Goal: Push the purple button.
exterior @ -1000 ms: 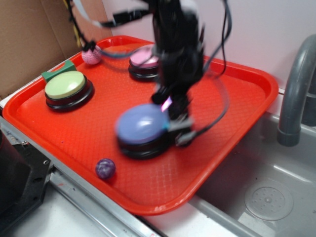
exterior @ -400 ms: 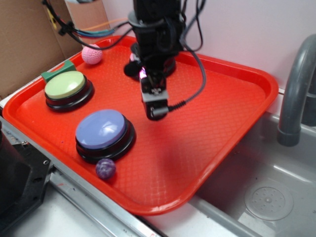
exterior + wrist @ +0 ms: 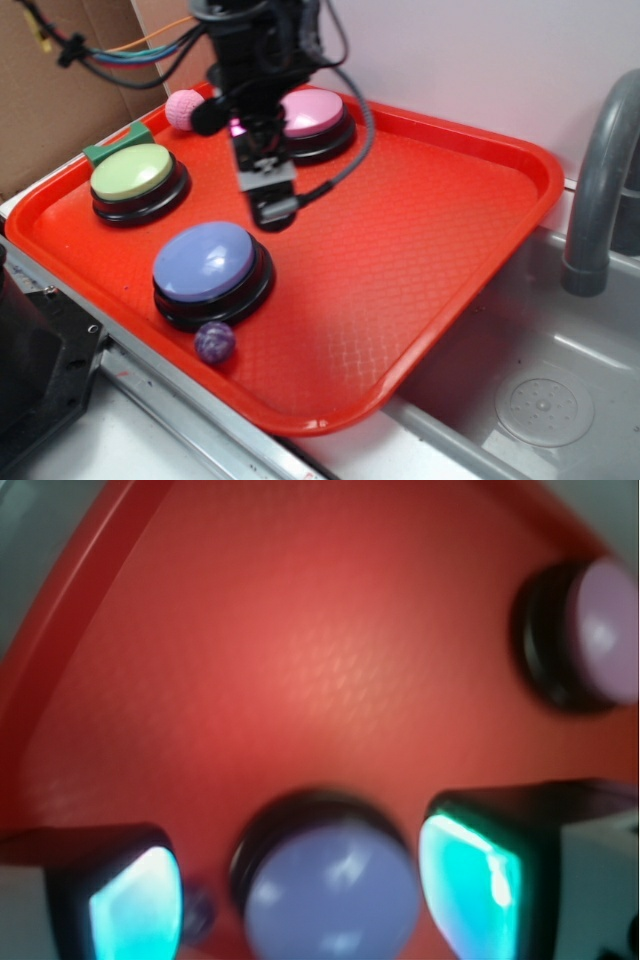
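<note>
Gripper (image 3: 273,212) hangs above red plastic tray (image 3: 480,240), just behind glossy periwinkle domed button on black base (image 3: 205,262) near tray's front edge. Fingers spread, empty (wrist view frames button between them), likely lining up for press.

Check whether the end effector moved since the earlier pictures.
Yes. The end effector has shifted left along the red tray, uncovering the pink button, and hangs just behind the purple button.

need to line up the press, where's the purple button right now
In the exterior view the purple button sits near the front edge of the red tray, just behind the small purple ball, below the hand.
</note>
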Robot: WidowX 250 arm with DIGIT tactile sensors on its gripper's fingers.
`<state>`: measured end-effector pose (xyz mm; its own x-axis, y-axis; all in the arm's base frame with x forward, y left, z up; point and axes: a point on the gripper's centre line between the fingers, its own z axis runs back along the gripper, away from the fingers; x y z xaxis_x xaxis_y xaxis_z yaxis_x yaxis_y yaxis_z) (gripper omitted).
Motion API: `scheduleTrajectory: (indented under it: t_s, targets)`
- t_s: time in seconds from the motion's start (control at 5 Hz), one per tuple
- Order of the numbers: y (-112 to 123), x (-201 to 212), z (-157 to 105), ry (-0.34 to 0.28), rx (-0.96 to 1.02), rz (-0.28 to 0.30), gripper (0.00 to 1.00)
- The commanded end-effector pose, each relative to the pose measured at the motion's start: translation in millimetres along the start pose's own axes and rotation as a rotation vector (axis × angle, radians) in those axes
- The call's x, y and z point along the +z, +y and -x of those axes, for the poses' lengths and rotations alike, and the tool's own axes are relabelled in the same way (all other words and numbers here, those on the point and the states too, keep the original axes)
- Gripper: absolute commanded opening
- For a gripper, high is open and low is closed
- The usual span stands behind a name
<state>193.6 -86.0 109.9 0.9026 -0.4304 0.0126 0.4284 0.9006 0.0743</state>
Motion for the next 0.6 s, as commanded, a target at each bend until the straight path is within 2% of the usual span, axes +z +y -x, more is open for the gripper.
scheduleTrajectory:
  t_s: [0.0, 0.4]
  targets:
    - [-1.0, 22.2, 17.9, -0.031, 0.087, 0.114, 1.0]
    - [12.4, 41.5, 35.1, 0.038, 0.114, 0.058, 1.0]
